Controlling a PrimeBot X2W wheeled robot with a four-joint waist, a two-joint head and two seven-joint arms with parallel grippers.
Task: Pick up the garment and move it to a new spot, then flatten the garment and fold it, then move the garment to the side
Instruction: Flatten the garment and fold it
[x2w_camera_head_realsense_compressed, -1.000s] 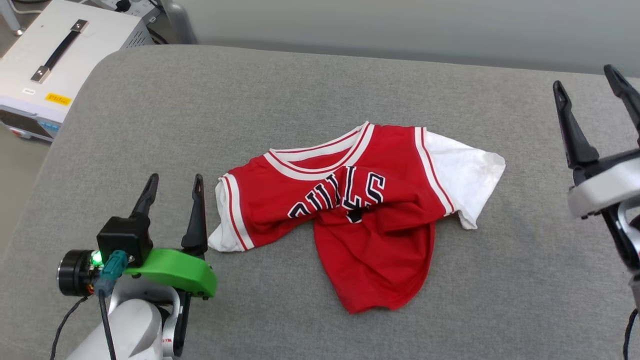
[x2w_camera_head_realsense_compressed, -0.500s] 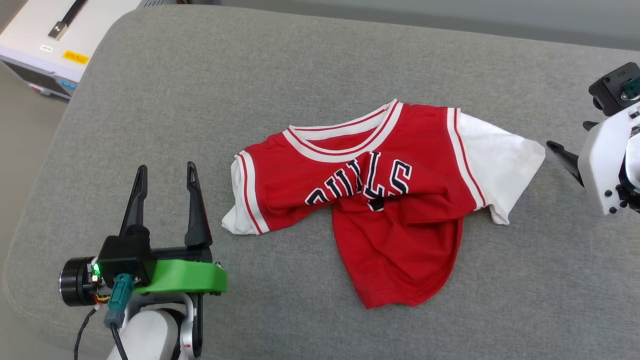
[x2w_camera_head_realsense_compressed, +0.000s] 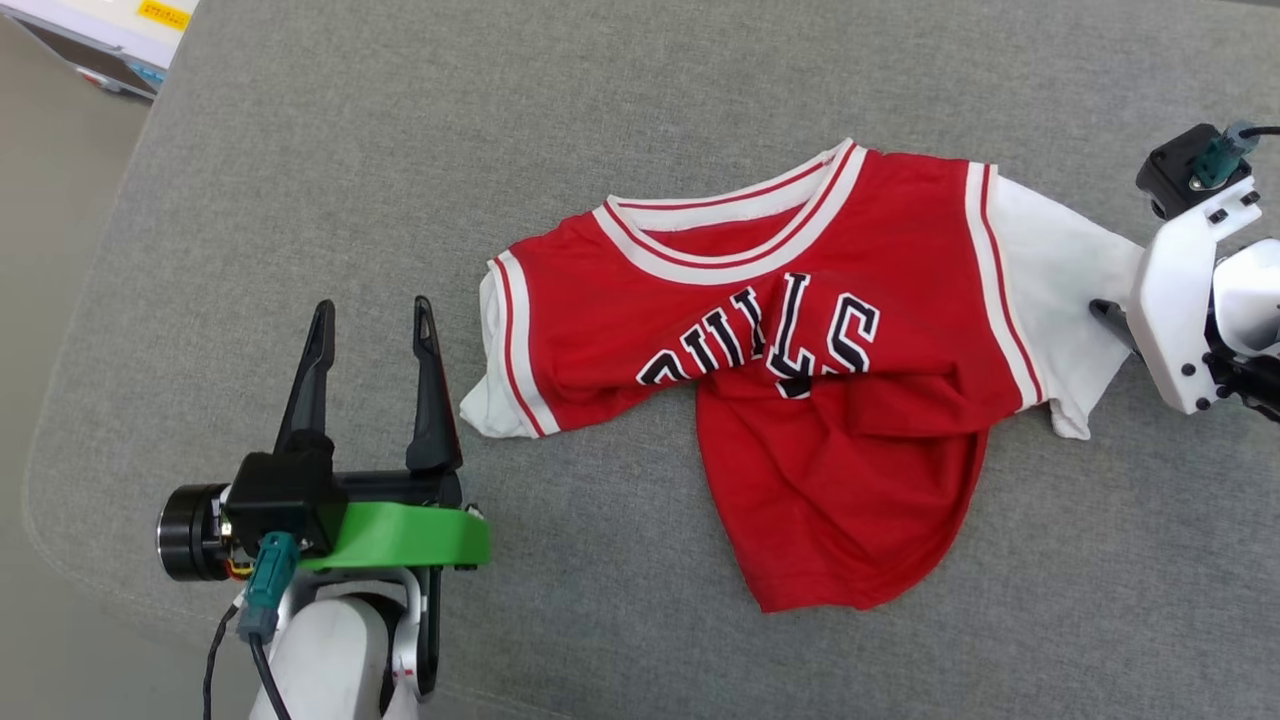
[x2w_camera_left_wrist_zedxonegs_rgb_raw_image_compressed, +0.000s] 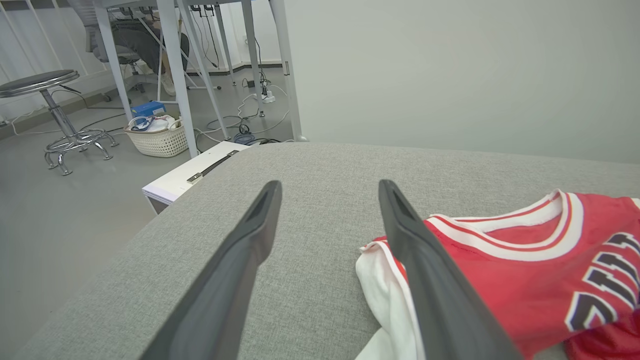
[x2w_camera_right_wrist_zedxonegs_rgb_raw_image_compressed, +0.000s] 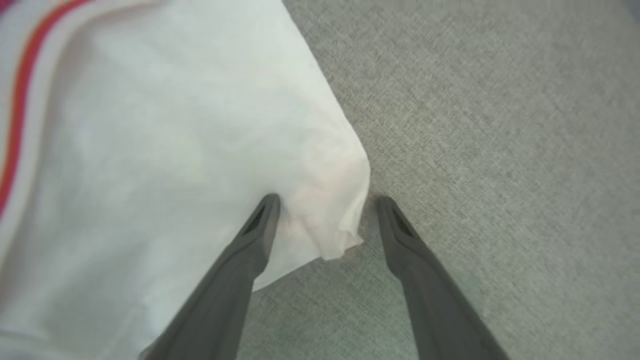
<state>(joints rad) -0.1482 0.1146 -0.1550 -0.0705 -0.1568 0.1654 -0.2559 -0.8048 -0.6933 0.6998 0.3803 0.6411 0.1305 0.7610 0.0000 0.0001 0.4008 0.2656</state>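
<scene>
The garment (x2w_camera_head_realsense_compressed: 800, 390) spans left-right, collar away; left gripper (x2w_camera_head_realsense_compressed: 372, 304) spread, right gripper (x2w_camera_right_wrist_zedxonegs_rgb_raw_image_compressed: 325, 200) spread astride its sleeve.

Head camera steeply down over the garment (x2w_camera_head_realsense_compressed: 850, 480); wrist cameras low at its opposite ends (right nearest).

Left pincer (x2w_camera_head_realsense_compressed: 372, 303) open, fingers forward; right pincer (x2w_camera_right_wrist_zedxonegs_rgb_raw_image_compressed: 326, 198) open, tilted downward

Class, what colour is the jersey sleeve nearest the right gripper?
White; the sleeve shows best in the right wrist view.
</scene>
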